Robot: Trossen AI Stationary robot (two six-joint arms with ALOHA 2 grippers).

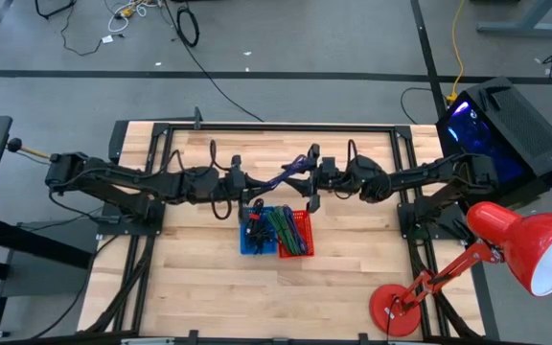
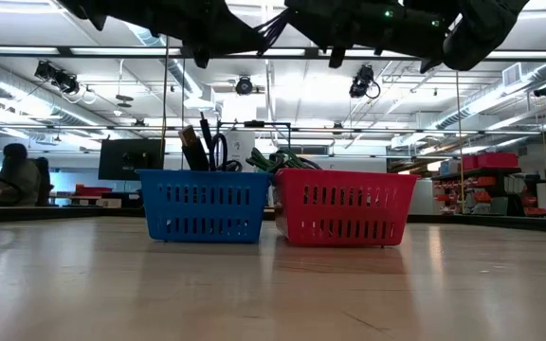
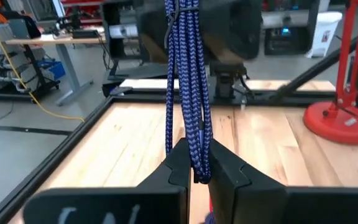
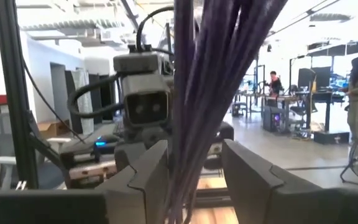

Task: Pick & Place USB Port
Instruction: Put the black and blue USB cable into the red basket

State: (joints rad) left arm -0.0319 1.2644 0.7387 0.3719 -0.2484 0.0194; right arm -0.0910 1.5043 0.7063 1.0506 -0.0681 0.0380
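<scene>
A blue-purple braided USB cable bundle [image 1: 288, 173] hangs in the air between my two grippers, above the baskets. My left gripper [image 1: 260, 188] is shut on it, and the left wrist view shows the cable [image 3: 185, 93] running straight away from its fingers toward the other arm. My right gripper [image 1: 313, 177] faces it from the table's right. In the right wrist view its fingers [image 4: 148, 174] stand apart on either side of the cable strands [image 4: 188, 112], with a gap beside them. Whether they touch the cable I cannot tell. My left gripper [image 3: 194, 179] pinches the cable bundle's near end [image 3: 196, 163] between its two fingers, several strands together. The fingers come level from the table's left and lie along the cable. The bundle is lifted clear and stretches straight out toward the right gripper.
A blue basket [image 1: 256, 233] and a red basket [image 1: 298, 234] sit side by side under the grippers, both holding cables; they also show in the low view as blue [image 2: 204, 205] and red [image 2: 342, 206]. A red desk lamp [image 1: 520, 244] stands at the near right, a black computer case [image 1: 508, 123] beyond the right edge.
</scene>
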